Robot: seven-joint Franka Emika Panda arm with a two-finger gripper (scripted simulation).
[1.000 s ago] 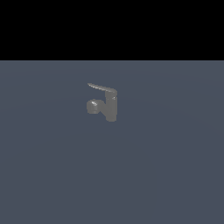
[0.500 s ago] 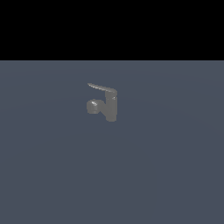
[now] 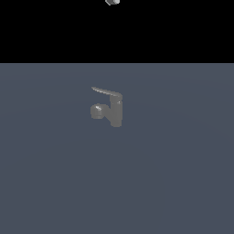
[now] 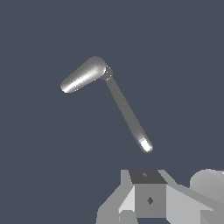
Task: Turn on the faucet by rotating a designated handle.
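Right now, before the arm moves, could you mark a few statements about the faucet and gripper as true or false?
1. The gripper is touching the handle. False: it is well above the handle, and only a bit of it shows at the exterior view's top edge.
2. The faucet stands upright. True.
3. The handle points toward the exterior view's left. True.
4. The spout sits above the handle. False: the spout is below it, low on the body.
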